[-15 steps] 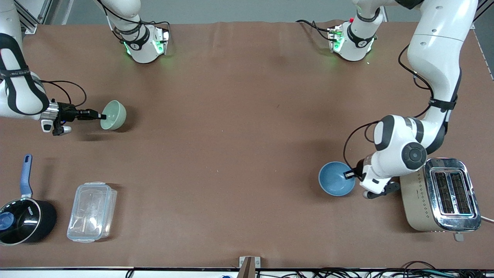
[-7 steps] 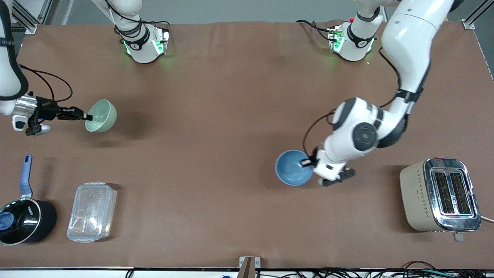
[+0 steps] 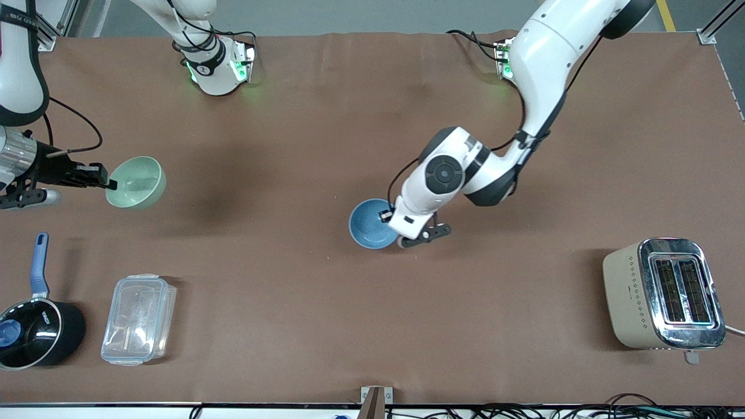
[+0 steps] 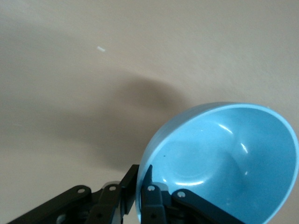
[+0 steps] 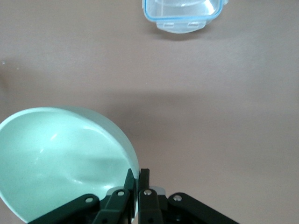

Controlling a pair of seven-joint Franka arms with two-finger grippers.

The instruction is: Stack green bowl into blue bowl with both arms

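Observation:
My left gripper (image 3: 385,216) is shut on the rim of the blue bowl (image 3: 371,224) and holds it above the middle of the table. In the left wrist view one finger is inside the blue bowl (image 4: 224,163) and one outside, at my left gripper (image 4: 141,179). My right gripper (image 3: 110,184) is shut on the rim of the green bowl (image 3: 136,182) and holds it up over the right arm's end of the table. In the right wrist view my right gripper (image 5: 138,179) pinches the green bowl's (image 5: 60,158) rim.
A black saucepan with a blue handle (image 3: 35,326) and a clear plastic box (image 3: 138,319) stand near the front camera at the right arm's end; the box also shows in the right wrist view (image 5: 182,14). A toaster (image 3: 663,294) stands at the left arm's end.
My left arm has carried the blue bowl from beside the toaster toward the table's middle. My right arm has lifted the green bowl and shifted it toward the right arm's end.

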